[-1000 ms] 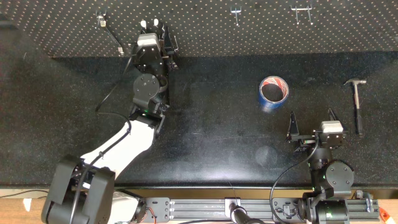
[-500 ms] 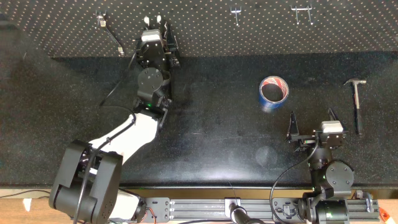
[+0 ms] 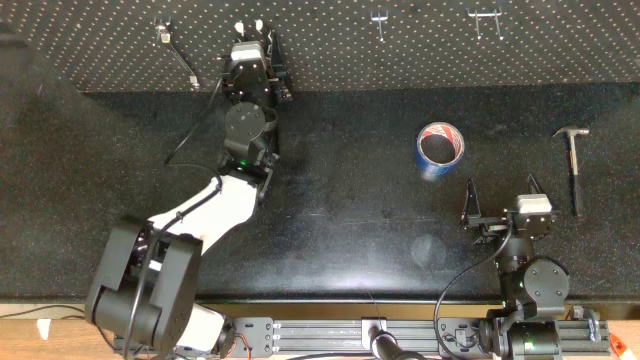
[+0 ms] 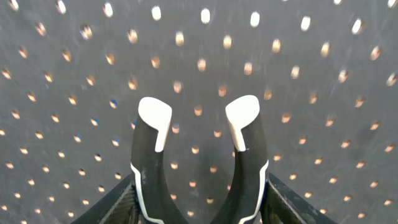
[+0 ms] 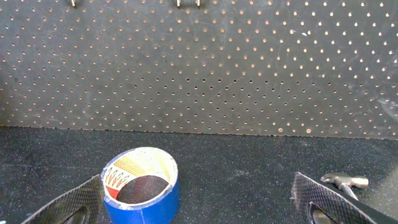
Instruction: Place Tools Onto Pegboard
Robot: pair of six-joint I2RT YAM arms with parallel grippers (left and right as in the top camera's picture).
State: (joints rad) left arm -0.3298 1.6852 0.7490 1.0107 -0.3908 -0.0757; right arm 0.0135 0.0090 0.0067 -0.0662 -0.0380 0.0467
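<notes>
1. The left jaws grip the pliers (image 4: 149, 162) low on the handles, with the white handle tips close against the pegboard (image 3: 400, 50).
2. The right jaws stand wide open and empty above the surface (image 3: 350, 180). The tape roll (image 5: 142, 183) and hammer (image 5: 345, 182) lie ahead of them.

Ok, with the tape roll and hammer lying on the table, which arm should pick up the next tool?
Right. Its gripper sits open beside the tape roll and hammer. The left gripper is up at the pegboard, holding a black-handled tool.
</notes>
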